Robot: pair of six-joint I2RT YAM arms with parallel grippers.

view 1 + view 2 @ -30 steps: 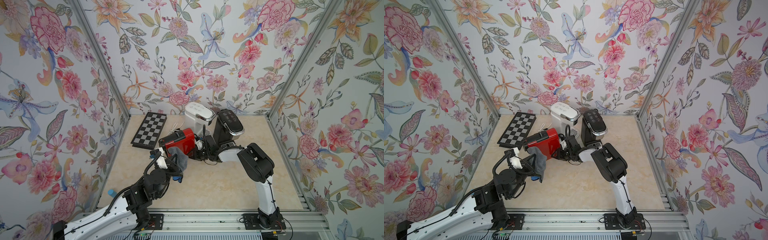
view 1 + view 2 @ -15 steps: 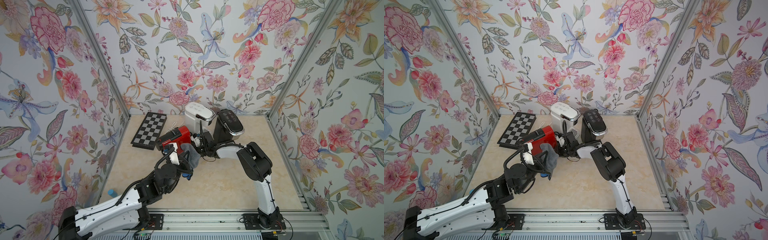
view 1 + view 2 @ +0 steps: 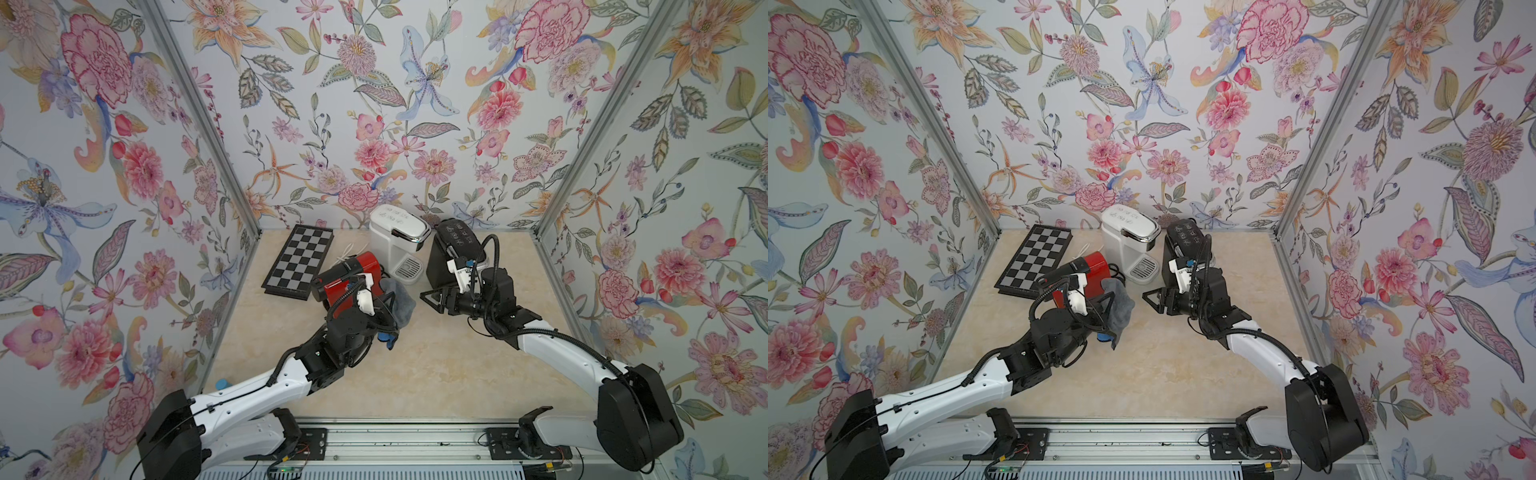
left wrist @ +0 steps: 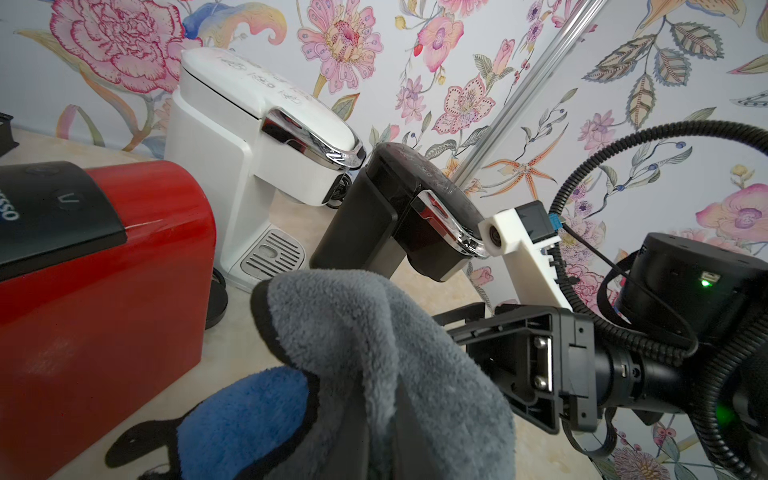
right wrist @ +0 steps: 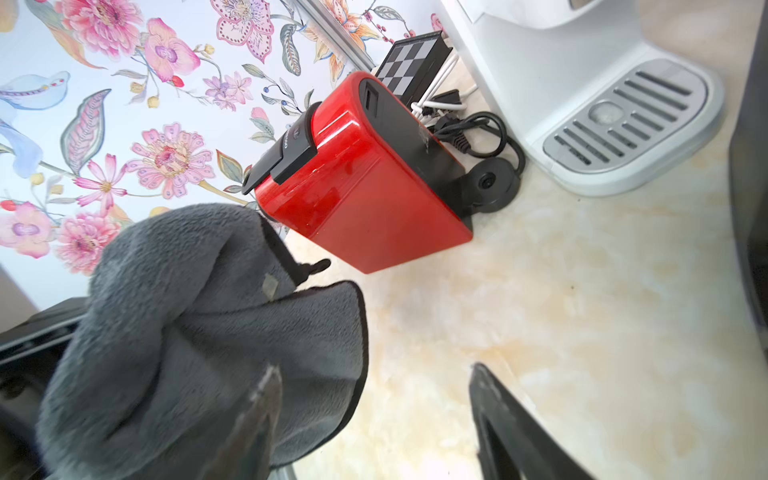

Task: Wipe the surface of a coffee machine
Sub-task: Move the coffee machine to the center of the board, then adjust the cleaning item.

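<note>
Floral wallpaper is enclosing a beige marbled tabletop on three sides. Red machine is standing just left of centre in both top views, its black head pointing to the lower left. White machine is standing just behind it, black machine is standing to the right of that, and chessboard is lying to the left.

Changes against the earlier frames: right gripper, a second ago reaching in beside the red machine, is now sitting right of centre, in front of the black machine and clear of the red one. Its fingers are standing spread, with nothing between them. Left arm has stretched further up the frame, and cloth has shifted from the red machine's lower side to its right-hand side. Red machine itself is occupying much the same spot.

Left gripper is clamping tight on the cloth, which is grey on one face and blue on the other. Cloth is draping over the claw and hiding the fingertips. It is hanging just beside the red machine, with a strip of tabletop showing between them in the left wrist view.

Markings: white letters reading "ESSO", cut off by the frame edge, are showing on the red machine's black top. Handwritten scribbles are running across the white machine's lid and are not legible. White icons are showing on the black machine's top panel, too small to read.
</note>
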